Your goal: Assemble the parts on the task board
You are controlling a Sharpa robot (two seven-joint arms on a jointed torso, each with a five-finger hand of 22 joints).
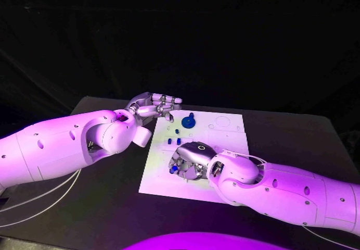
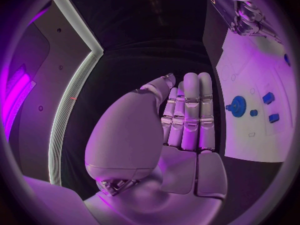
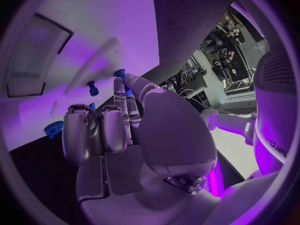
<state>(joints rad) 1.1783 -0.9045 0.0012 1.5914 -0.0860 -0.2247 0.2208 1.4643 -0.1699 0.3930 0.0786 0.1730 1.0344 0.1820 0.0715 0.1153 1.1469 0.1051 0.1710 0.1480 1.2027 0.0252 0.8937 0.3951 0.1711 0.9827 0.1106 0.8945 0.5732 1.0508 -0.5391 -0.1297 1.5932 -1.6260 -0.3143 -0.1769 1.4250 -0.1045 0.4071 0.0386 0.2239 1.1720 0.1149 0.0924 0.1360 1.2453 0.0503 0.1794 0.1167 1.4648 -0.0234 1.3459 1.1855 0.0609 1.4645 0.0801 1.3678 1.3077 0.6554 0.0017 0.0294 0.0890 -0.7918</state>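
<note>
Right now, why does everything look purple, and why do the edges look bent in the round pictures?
Head view: purple light tints the white arms and the task board, while the table stays dark. Left wrist view: the fisheye lens bows the board's straight edge beside the left hand. Right wrist view: the same bending shows behind the right hand.

It looked like a robot lab. A black table (image 1: 90, 208) stood against a dark backdrop, with a white task board (image 1: 225, 136) in the middle and small blue parts (image 1: 188, 122) on it. In the right wrist view, racks of machines and wires (image 3: 209, 67) filled the room at about two o'clock.
</note>
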